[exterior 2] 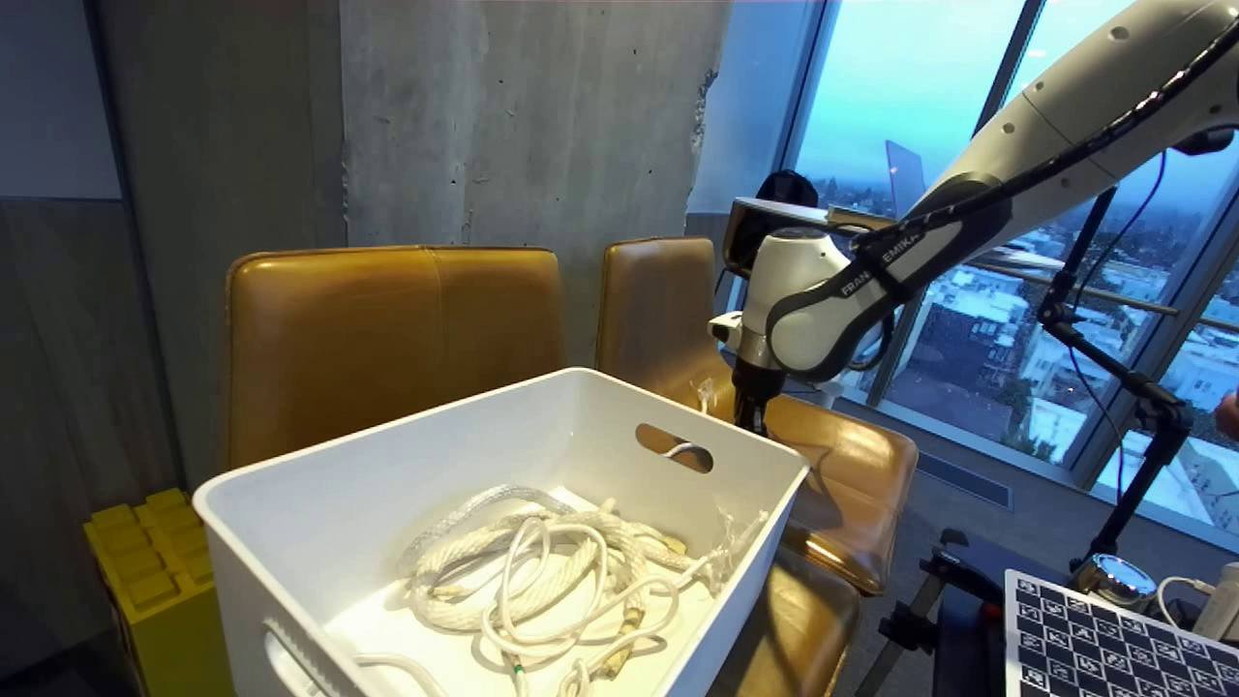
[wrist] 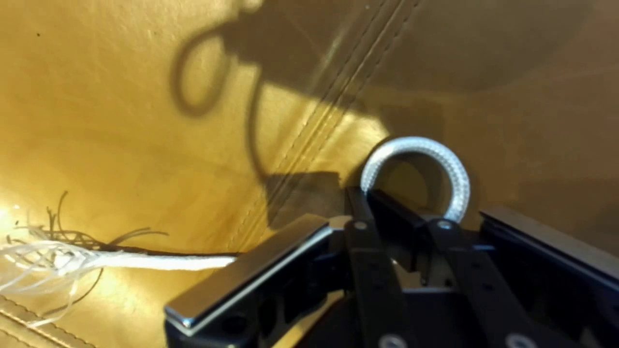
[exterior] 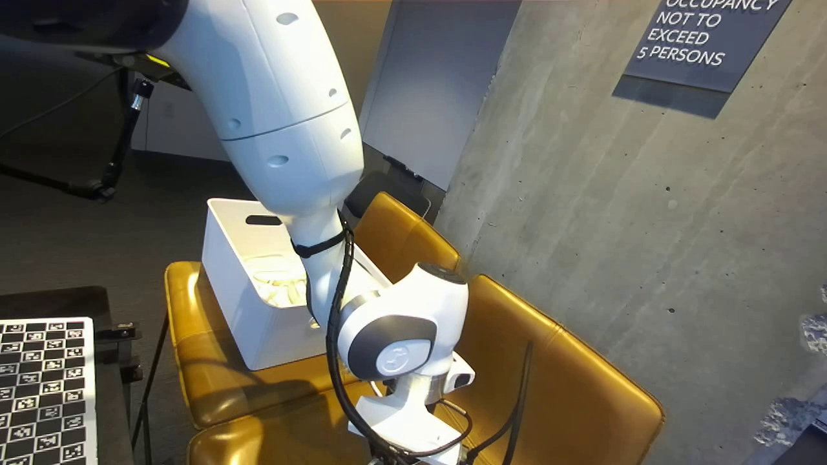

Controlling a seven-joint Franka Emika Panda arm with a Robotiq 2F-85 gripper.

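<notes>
1. On a golden leather seat (wrist: pixel 121 111), under the wrist of the robot arm (exterior: pixel 291 77), lies a white looped cord (wrist: pixel 416 144), one leg of its ring running into the jaws.
2. Drawn nearly together, the jaws appear to grip that leg at their very tips; a firmer pinch, judged from here, calls for the cord squarely between them and no leather caught.
3. Just aside, a frayed end (wrist: pixel 63 261) fans out; whether it joins the loop is hidden, so a slow, straight lift would best spare loose strands a snag.
4. On the neighbouring chair (exterior: pixel 210 371), seen in both exterior views, a white bin (exterior 2: pixel 465 455) holds coiled ropes (exterior 2: pixel 581 561), its tall walls best given room by the arm.
</notes>
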